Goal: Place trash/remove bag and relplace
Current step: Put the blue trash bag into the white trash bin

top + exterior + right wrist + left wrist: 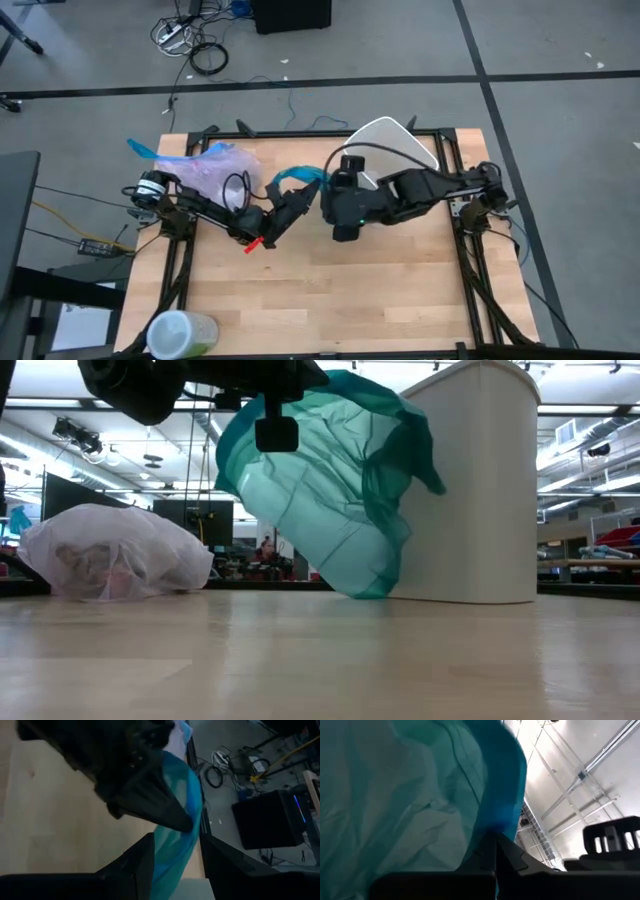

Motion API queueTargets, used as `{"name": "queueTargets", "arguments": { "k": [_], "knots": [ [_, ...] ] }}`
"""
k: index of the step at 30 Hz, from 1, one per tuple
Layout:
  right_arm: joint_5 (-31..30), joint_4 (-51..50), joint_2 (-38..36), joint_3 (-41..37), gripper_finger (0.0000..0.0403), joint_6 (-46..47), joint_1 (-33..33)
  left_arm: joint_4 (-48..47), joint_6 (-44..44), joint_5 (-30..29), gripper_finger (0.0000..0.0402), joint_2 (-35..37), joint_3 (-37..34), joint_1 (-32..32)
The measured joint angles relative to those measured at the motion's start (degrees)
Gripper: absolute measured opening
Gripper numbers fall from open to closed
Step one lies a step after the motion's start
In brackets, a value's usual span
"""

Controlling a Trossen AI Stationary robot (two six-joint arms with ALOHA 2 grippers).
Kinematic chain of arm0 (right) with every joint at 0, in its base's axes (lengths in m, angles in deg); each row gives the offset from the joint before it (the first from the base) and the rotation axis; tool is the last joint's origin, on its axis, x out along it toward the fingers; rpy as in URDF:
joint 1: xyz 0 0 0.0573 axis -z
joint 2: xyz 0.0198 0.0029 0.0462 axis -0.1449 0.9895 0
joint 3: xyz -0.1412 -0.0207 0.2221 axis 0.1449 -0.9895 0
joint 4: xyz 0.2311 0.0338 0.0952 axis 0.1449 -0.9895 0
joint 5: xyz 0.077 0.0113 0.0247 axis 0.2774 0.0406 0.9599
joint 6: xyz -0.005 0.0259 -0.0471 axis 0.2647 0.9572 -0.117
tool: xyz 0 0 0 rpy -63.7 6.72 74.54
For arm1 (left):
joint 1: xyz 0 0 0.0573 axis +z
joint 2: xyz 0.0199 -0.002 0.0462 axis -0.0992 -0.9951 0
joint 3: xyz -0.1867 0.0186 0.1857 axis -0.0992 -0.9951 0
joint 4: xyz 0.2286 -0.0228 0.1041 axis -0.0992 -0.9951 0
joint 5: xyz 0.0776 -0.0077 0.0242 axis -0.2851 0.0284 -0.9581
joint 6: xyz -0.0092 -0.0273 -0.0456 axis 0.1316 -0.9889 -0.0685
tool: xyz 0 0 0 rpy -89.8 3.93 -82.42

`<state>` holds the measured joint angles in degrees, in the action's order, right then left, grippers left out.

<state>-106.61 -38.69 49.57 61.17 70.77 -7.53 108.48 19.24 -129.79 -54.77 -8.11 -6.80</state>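
The wooden table (330,290) carries a white bin (480,480) standing upright near its far edge. Beside the bin hangs a teal bag (320,490), its bottom reaching the surface and touching the bin's side. The filled pale pink bag (115,550), with scraps showing through it, rests on the table's far left corner. The left gripper (297,195) is pinched together on the teal bag's edge. The right gripper (175,855) has its fingers apart, the teal plastic running between them.
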Motion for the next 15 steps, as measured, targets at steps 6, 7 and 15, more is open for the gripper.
{"name": "queueTargets", "arguments": {
  "k": [6,7,15],
  "knots": [
    [0.4,1.6,0.0,0.0,0.0152,0.1,2.0,0.1,0.1,-0.3,0.0,0.0,0.1,0.0],
    [0.6,1.7,0.0,0.0,0.0151,0.3,2.4,0.1,0.1,-0.3,0.0,0.0,0.1,0.0],
    [4.2,1.4,1.0,0.0,0.0141,1.7,4.3,0.2,0.1,-0.2,0.0,0.0,0.1,0.0]
  ]
}}
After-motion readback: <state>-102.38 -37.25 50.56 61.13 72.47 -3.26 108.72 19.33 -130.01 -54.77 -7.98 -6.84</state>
